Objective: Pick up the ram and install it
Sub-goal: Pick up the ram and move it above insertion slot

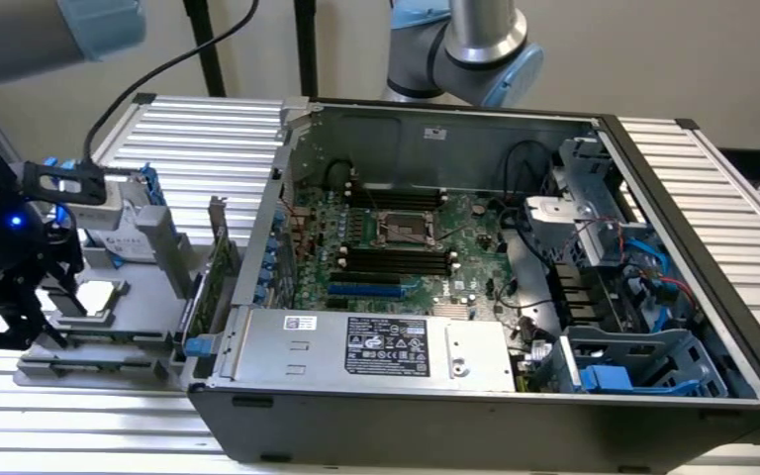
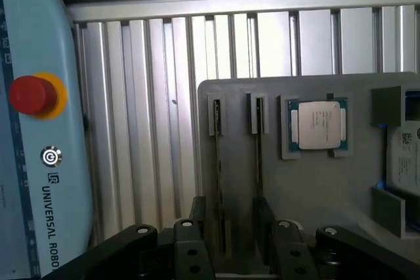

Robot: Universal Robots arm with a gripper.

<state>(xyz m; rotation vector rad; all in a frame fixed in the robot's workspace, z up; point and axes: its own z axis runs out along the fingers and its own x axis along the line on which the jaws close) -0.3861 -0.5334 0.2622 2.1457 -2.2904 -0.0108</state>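
Two ram sticks stand on edge in narrow holders on a grey tray (image 2: 308, 188); I see them edge-on as thin dark lines, one ram (image 2: 217, 175) and a second (image 2: 258, 155) beside it. My black gripper (image 2: 231, 234) hangs over the tray, open, with one finger (image 2: 197, 218) outside the first stick and the other finger (image 2: 266, 218) over the second stick's line. Nothing is held. In the exterior view my gripper (image 1: 4, 302) sits at the far left above the grey tray (image 1: 103, 341). The black memory slots (image 1: 394, 260) lie on the motherboard inside the open computer case (image 1: 697, 327).
A processor (image 2: 319, 124) rests in a tray pocket near the sticks. A teach pendant with a red stop button (image 2: 29, 94) lies beside the tray. A green card (image 1: 219, 272) stands between tray and case. The power supply (image 1: 367, 346) fills the case's near side.
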